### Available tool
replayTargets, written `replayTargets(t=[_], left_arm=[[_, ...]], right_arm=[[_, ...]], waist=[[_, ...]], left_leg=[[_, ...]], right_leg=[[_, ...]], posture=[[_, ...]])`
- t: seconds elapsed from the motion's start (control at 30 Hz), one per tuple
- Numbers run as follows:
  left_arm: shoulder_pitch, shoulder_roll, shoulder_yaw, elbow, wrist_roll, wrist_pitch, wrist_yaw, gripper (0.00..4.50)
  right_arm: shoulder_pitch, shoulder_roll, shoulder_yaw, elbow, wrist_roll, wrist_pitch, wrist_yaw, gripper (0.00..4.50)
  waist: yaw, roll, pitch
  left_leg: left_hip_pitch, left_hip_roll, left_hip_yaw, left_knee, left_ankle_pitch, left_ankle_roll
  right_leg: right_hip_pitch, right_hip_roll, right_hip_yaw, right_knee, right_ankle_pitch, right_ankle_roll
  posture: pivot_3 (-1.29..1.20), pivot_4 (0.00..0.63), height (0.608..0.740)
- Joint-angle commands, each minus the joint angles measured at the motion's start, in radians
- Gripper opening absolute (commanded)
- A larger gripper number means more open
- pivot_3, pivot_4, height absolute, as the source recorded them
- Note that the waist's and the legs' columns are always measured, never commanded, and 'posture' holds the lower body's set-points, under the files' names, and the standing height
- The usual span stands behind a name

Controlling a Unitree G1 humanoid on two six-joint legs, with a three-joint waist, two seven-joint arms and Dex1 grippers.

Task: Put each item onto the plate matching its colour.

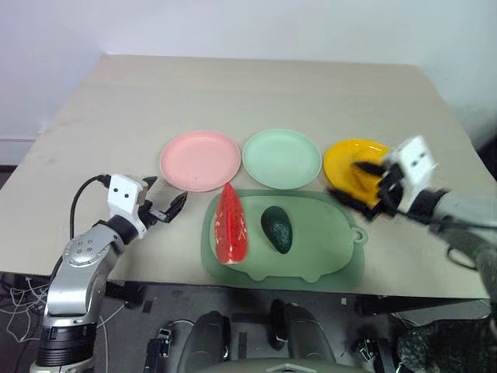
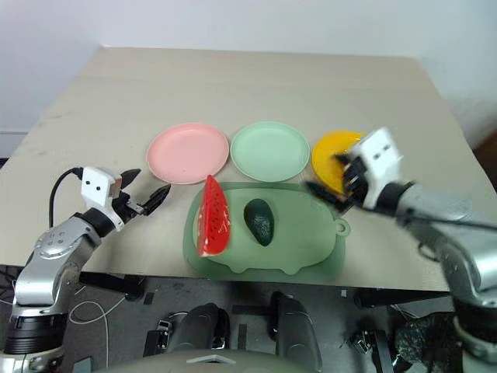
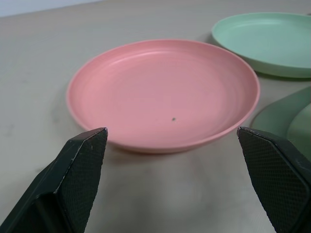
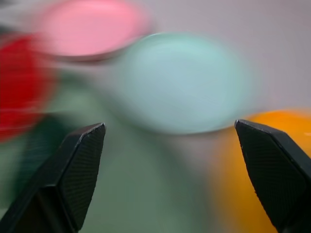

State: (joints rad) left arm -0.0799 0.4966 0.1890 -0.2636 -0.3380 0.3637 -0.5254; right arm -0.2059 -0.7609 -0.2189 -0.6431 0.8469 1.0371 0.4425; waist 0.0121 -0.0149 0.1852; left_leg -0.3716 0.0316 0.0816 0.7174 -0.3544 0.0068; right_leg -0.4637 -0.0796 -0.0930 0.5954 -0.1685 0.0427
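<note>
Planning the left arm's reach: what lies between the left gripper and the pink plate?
Only bare tabletop between left gripper and pink plate, per left wrist view.

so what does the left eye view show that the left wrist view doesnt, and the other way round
Left eye view alone: the watermelon slice and avocado lying apart on the green tray, the yellow plate partly behind the open right gripper, and the whole table.

Left wrist view alone: a close look between the open left gripper's fingers, with a small dark speck on the pink plate.

Both: the pink plate, the mint green plate beside it, an edge of the green tray, and the left gripper.
</note>
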Motion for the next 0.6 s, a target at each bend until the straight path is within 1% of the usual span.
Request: replayTargets(t=[0.03, 0.1, 0.27, 0.43, 0.6], left_arm=[[-0.023, 0.0, -0.009, -0.001, 0.0, -0.019, -0.012, 4.5], [-0.033, 0.004, -0.01, 0.012, 0.0, -0.021, -0.019, 4.5], [-0.043, 0.009, -0.006, 0.028, 0.002, -0.027, -0.031, 4.5], [-0.024, 0.007, 0.002, 0.015, 0.0, -0.029, -0.029, 4.5], [-0.014, 0.005, 0.004, 0.012, 0.0, -0.031, -0.025, 4.5]], right_arm=[[-0.051, 0.093, 0.01, -0.058, 0.149, 0.133, -0.146, 4.48], [-0.085, 0.15, 0.044, -0.055, 0.165, 0.183, -0.219, 4.48], [-0.126, 0.215, 0.107, -0.031, 0.169, 0.269, -0.303, 4.48], [-0.133, 0.227, 0.177, -0.002, 0.115, 0.284, -0.313, 4.48], [-0.143, 0.23, 0.258, 0.036, 0.049, 0.262, -0.288, 4.48]], waist=[[0.0, 0.0, 0.0], [-0.001, 0.0, 0.0], [0.002, 0.0, 0.0], [0.0, 0.0, 0.0], [-0.001, 0.0, 0.0]], left_leg=[[0.0, 0.0, 0.0, 0.0, 0.0, 0.0], [0.0, 0.0, 0.0, 0.0, 0.0, 0.0], [-0.001, 0.0, 0.0, 0.0, 0.0, 0.0], [-0.001, -0.001, 0.0, 0.0, 0.0, 0.0], [-0.001, -0.001, 0.0, 0.0, 0.0, 0.0]], right_leg=[[0.0, 0.0, 0.0, 0.0, 0.0, 0.0], [0.0, 0.0, 0.0, 0.0, 0.0, 0.0], [-0.001, 0.0, 0.0, 0.0, 0.0, 0.0], [-0.001, 0.0, 0.0, 0.0, 0.0, 0.0], [-0.001, 0.0, 0.0, 0.0, 0.0, 0.0]], posture=[[0.0, 0.15, 0.74], [0.0, 0.15, 0.74], [0.0, 0.15, 0.74], [0.0, 0.15, 0.74], [0.0, 0.15, 0.74]])
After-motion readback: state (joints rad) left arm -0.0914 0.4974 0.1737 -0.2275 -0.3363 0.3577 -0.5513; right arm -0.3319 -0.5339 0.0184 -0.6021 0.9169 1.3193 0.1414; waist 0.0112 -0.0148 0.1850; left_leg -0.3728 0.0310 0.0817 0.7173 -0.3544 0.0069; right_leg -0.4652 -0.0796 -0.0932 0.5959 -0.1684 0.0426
